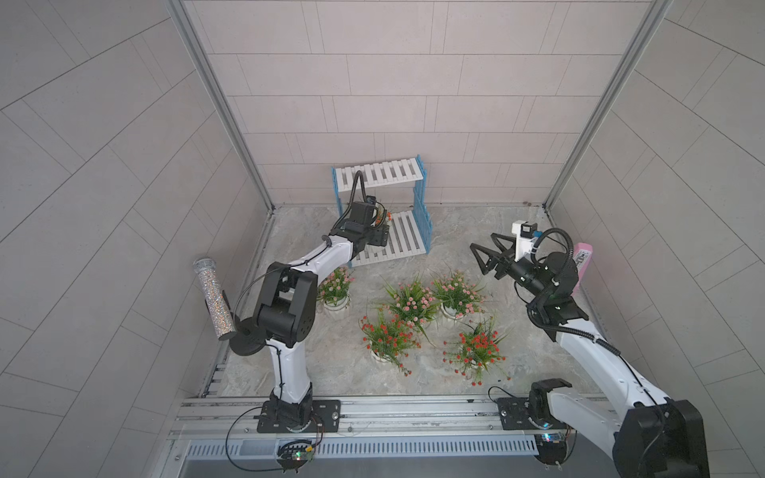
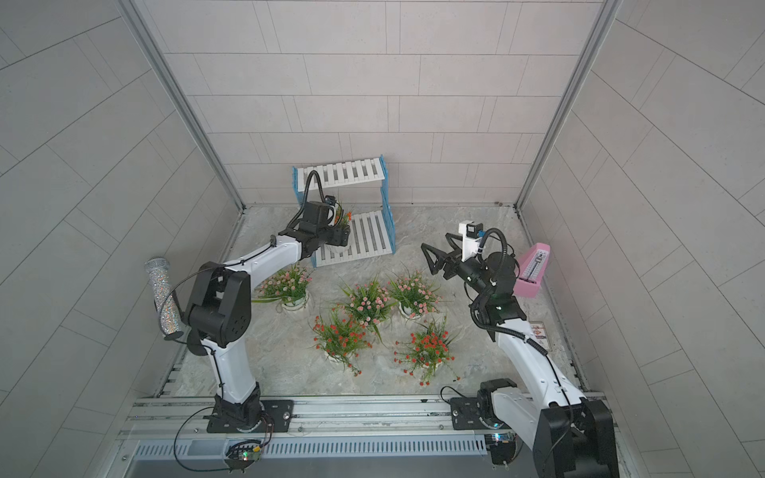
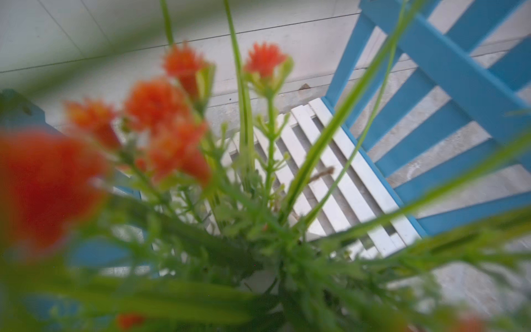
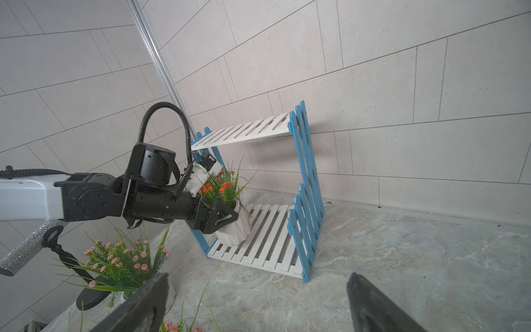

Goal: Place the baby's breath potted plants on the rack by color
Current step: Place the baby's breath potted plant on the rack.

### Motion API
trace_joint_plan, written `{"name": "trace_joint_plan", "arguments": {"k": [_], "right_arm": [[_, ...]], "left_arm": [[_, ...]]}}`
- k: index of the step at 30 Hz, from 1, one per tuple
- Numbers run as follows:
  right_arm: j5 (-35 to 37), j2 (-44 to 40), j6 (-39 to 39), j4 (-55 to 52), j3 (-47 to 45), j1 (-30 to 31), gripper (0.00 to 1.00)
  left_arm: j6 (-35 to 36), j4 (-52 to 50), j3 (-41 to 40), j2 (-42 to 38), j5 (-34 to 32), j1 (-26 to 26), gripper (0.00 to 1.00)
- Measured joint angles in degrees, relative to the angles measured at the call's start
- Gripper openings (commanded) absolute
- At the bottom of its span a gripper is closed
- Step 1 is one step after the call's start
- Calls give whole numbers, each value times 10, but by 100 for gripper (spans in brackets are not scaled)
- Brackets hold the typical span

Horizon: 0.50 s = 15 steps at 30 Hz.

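My left gripper (image 4: 233,218) is shut on the white ribbed pot of a red-orange baby's breath plant (image 4: 227,186). The pot is tilted just over the left end of the rack's lower shelf (image 4: 267,230). In the left wrist view its blossoms (image 3: 161,106) fill the frame and hide the jaws. The rack (image 1: 383,174) stands against the back wall, its upper shelf bare. Three pink plants (image 1: 335,285) (image 1: 412,300) (image 1: 457,291) and two red-orange ones (image 1: 387,335) (image 1: 476,345) stand on the table. My right gripper (image 1: 482,250) hovers open and empty, right of the rack.
A pink metronome (image 1: 581,265) stands by the right wall behind my right arm. A glittery microphone (image 1: 213,298) on a black stand sits by the left wall next to my left arm. Tiled walls close in three sides.
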Motion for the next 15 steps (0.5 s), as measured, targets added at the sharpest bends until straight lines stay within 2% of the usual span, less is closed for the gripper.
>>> {"name": "trace_joint_plan", "arguments": {"k": [8, 15], "right_arm": [[3, 1, -3, -2, 0, 0, 99], [3, 5, -6, -2, 0, 0, 99]], "left_arm": [[-56, 34, 1, 31, -100, -5, 78], [-98, 58, 2, 37, -149, 8, 79]]}}
